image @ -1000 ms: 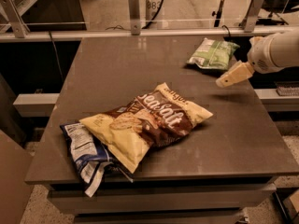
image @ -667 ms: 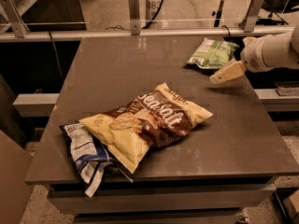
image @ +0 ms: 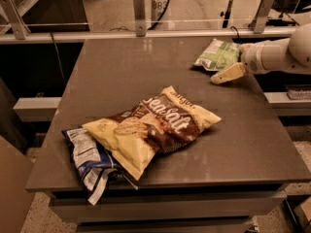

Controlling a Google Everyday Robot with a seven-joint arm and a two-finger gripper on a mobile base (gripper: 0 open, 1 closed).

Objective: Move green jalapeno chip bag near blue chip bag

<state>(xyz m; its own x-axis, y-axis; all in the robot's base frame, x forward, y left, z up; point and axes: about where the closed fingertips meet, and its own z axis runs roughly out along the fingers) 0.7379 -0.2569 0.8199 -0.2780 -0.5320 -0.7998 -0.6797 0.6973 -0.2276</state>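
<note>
The green jalapeno chip bag (image: 217, 55) lies flat at the far right of the dark table (image: 116, 72). The blue chip bag (image: 89, 161) lies at the front left corner, partly under a large yellow and brown "Sea Salt" bag (image: 153, 125), with its white edge hanging over the table's front. My gripper (image: 224, 75) comes in from the right on a white arm. It is down at the table, open around the right end of the green bag, with its tan finger pointing left and down.
The big "Sea Salt" bag lies across the middle front of the table, between the two small bags. A metal rail with posts (image: 140, 30) runs behind the table. A shelf (image: 39, 108) sits to the left and another ledge (image: 286, 98) to the right.
My gripper has moved left and slightly toward the back, closer to the green bag. The bags have not moved.
</note>
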